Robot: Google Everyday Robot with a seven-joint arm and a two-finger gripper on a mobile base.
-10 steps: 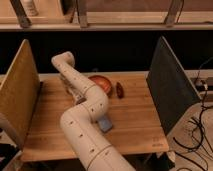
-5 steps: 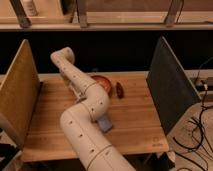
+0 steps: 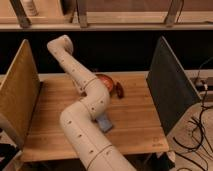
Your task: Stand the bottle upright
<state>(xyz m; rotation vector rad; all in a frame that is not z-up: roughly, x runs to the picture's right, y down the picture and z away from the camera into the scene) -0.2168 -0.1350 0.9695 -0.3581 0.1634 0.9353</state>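
Note:
My white arm (image 3: 82, 80) reaches up from the bottom edge, bends over the middle of the wooden table (image 3: 140, 125) and rises to a rounded joint at the upper left. The gripper lies behind this arm, raised above the table near the orange bowl (image 3: 106, 79), and is hidden from me; it is shut. The bottle is hidden too, and I cannot tell whether anything is held.
A small dark red object (image 3: 120, 91) lies right of the bowl. A blue flat object (image 3: 104, 122) pokes out from under the arm. A tan panel (image 3: 19, 92) and a dark panel (image 3: 167, 85) wall the table's sides. A white bottle (image 3: 31, 6) stands among the shelf posts behind.
The arm's upper joint has moved higher in the picture. The bowl has shifted slightly right; the red object and the blue object lie where they were.

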